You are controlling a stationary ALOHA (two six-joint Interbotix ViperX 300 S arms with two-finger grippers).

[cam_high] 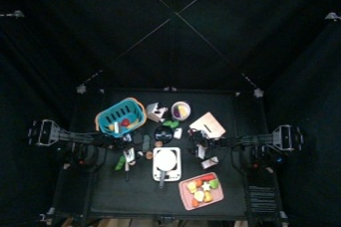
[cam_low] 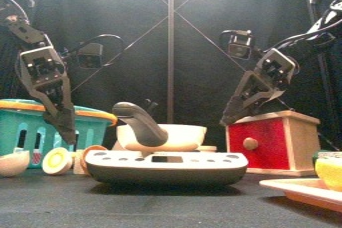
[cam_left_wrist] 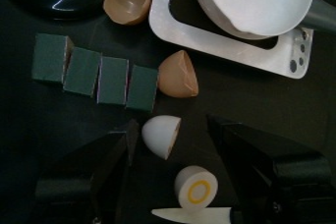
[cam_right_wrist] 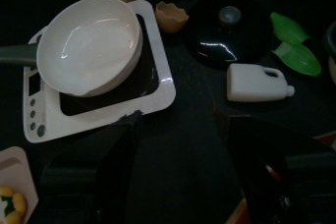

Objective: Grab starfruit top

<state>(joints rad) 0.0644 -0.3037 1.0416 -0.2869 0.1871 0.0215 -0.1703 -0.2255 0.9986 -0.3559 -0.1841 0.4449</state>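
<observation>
Yellow starfruit pieces [cam_high: 201, 189] lie on a pink tray [cam_high: 213, 199] at the table's front right. One shows at the right edge of the front view [cam_low: 330, 170] and one at a corner of the right wrist view [cam_right_wrist: 11, 203]. I cannot tell which piece is the top. My right gripper [cam_high: 206, 154] hangs open and empty [cam_right_wrist: 191, 164] over bare table beside the white pan, apart from the tray. My left gripper [cam_high: 127, 156] is open and empty [cam_left_wrist: 178, 169] above toy egg halves [cam_left_wrist: 161, 135] at the left.
A white pan [cam_right_wrist: 92, 41] sits on a white cooker [cam_high: 167, 163] at the middle. A teal basket [cam_high: 118, 116] stands back left and a red wooden box [cam_low: 267, 142] to the right. Green blocks [cam_left_wrist: 98, 71], brown shells [cam_left_wrist: 178, 74] and a white bottle [cam_right_wrist: 258, 83] lie around.
</observation>
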